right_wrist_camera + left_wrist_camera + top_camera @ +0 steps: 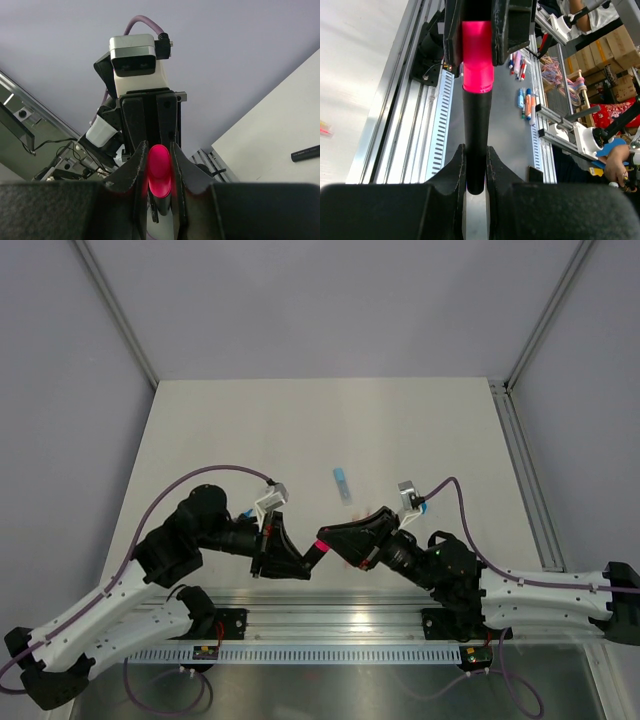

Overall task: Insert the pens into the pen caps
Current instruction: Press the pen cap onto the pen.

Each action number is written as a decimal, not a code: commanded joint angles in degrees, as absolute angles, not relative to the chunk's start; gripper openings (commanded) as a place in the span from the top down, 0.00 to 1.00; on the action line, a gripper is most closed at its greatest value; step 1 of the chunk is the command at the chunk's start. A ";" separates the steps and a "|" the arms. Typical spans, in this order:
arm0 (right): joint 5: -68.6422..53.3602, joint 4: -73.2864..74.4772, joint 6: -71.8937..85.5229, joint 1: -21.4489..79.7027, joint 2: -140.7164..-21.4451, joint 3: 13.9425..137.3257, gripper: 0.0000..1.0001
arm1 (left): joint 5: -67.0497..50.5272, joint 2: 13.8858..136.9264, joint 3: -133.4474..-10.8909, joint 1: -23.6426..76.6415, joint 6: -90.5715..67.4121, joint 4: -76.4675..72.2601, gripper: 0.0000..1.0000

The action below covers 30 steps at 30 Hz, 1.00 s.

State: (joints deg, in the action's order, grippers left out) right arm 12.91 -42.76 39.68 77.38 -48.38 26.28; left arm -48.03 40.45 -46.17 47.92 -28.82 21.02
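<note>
Left wrist view: the black pen [476, 130] is clamped by its tail end between the narrowly set jaws of the left gripper [476, 167], with the barrel running up the picture, across the camera's view. The far end of the barrel disappears into the pink cap [477, 60]. This cap is pinched across its sides by the right gripper [159, 152]. Both pieces are held in the air between the two wrists, over the near edge of the table [250, 430], and rest on nothing.

Reason for the hold, as judged: each part is gripped toward its outer end, so the joint between them is left free. The two tools are offset, and the barrel runs at a slant to both. The cap's rim is seen overlapping the barrel. Whether it is pressed fully home cannot be told.

Materials and shapes:
- The barrel is round, smooth, matt black plastic of even width.
- The cap is glossy bright pink and slightly wider than the barrel. It is dome-ended in the right wrist view and glows under the light.
- The fingers are black, hard-looking and wedge-shaped.

Elsewhere, a pale-blue pen [343, 485] lies loose on the table beyond the grippers, well apart from them. A second black pen [306, 153] is noted on the table at the edge of the right wrist view.
</note>
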 commanded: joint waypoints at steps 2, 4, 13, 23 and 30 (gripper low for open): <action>-2.29 -18.54 41.66 84.19 -56.57 22.76 1.00 | -33.92 40.78 -50.37 43.68 -34.18 -15.02 1.00; -1.85 -20.56 41.48 85.07 -59.31 24.17 1.00 | -33.75 41.75 -49.04 43.68 -35.51 -17.40 1.00; 0.52 -24.17 44.56 88.50 -62.58 21.80 1.00 | -34.18 41.31 -50.18 40.44 -35.42 -17.14 1.00; 6.66 -21.11 45.80 91.58 -60.22 21.44 1.00 | -36.47 42.71 -47.47 39.11 -38.31 -19.95 1.00; 24.15 -11.25 44.39 90.27 -55.20 31.63 0.98 | -36.48 40.87 -36.59 40.51 -42.97 -23.90 1.00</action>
State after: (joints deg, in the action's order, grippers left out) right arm 32.51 -37.01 42.83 84.44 -52.49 31.77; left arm -55.61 41.21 -37.58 43.83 -41.69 3.03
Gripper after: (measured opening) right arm 0.245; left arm 0.134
